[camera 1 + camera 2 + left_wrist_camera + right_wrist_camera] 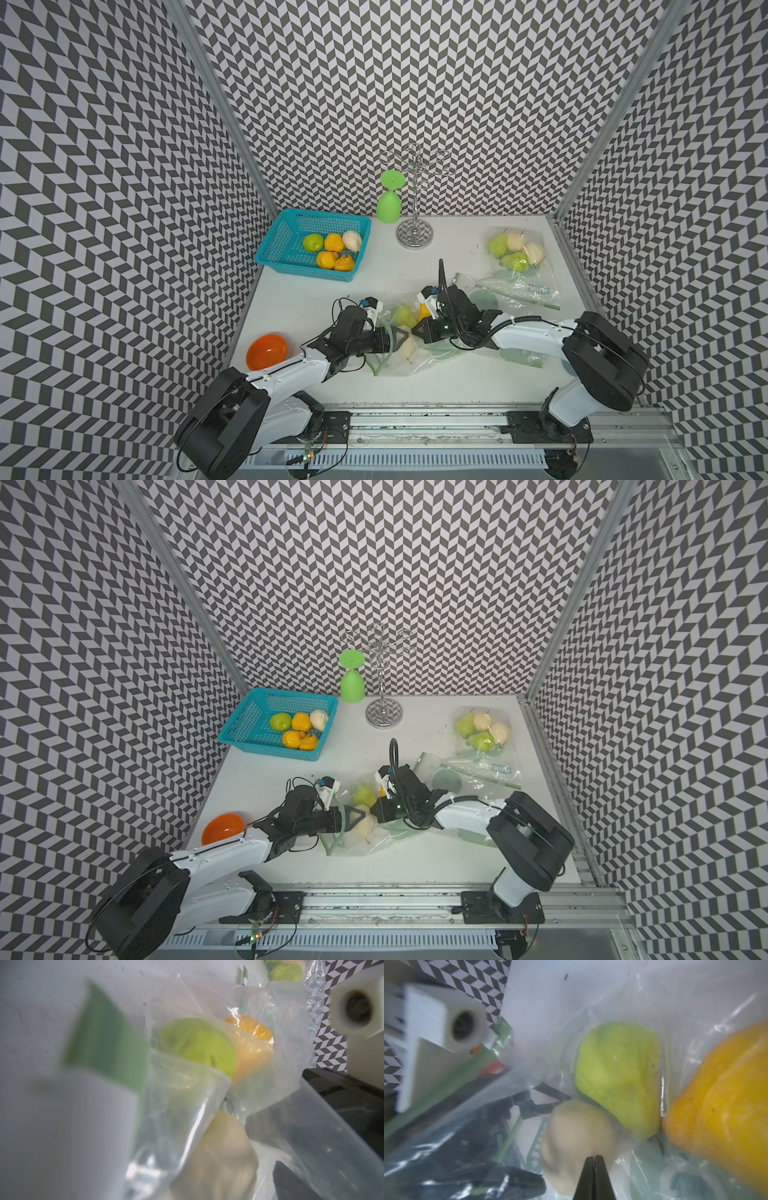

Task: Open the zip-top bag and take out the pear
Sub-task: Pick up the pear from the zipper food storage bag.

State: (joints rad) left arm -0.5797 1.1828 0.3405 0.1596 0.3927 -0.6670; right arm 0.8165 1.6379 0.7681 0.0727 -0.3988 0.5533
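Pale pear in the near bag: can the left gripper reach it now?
Probably yes: the left gripper is open at the mouth of the near bag, right beside the pale pear, though film may intervene.

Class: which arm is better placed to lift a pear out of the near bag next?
Left, I judge: the left gripper stands open at the mouth of the bag, by the cream pear; the right gripper is shut.

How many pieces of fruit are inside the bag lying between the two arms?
3, all inside the clear bag: a green pear, an orange pear beside it, and a pale pear next to the green one. Part of the bag is covered, so another may be hidden.
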